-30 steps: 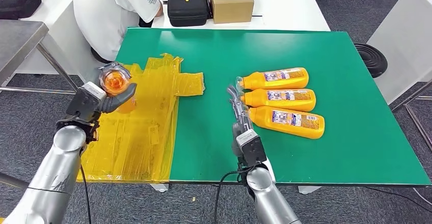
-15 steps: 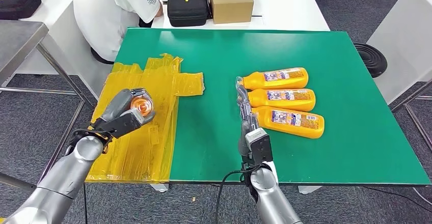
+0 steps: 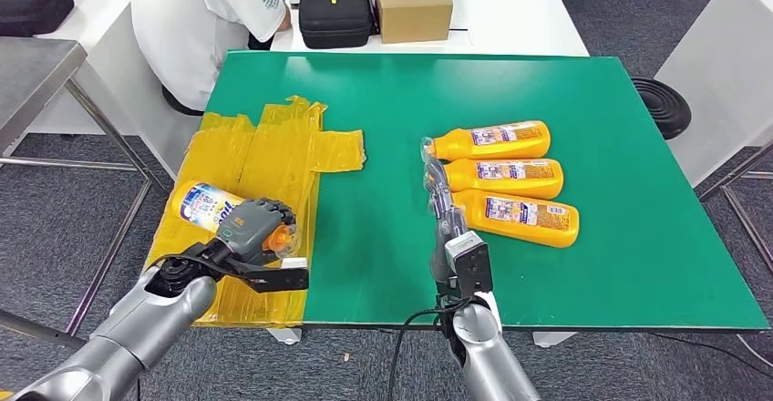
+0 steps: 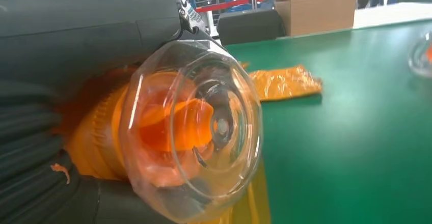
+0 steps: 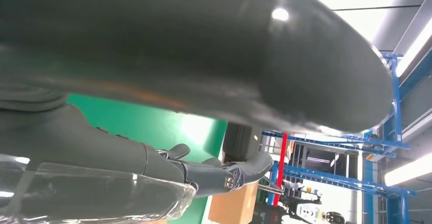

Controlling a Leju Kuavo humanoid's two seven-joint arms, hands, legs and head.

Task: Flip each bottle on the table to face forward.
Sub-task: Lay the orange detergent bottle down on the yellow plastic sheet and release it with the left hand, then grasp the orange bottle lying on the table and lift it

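Note:
My left hand (image 3: 253,229) grips an orange bottle (image 3: 206,206) low over the yellow patch, lying on its side with the blue-and-white label up and its clear cap (image 3: 283,238) pointing right. In the left wrist view the clear cap (image 4: 193,132) sits close in front of the dark fingers (image 4: 61,35). Three more orange bottles (image 3: 497,138) (image 3: 509,177) (image 3: 521,218) lie side by side on the green table, labels up, caps to the left. My right hand (image 3: 438,191) stretches flat beside their caps, holding nothing. A clear cap (image 5: 91,196) shows under its fingers (image 5: 204,175).
A yellow film patch (image 3: 273,159) covers the left part of the green table (image 3: 547,82). Behind the table's far left corner sits a person in a white shirt (image 3: 196,18). A black case (image 3: 335,9) and a cardboard box (image 3: 413,0) stand on the white table beyond.
My left hand has come down and toward me with the bottle, turning it from cap-up to lying with its label up. The right hand has edged slightly right beside the caps.

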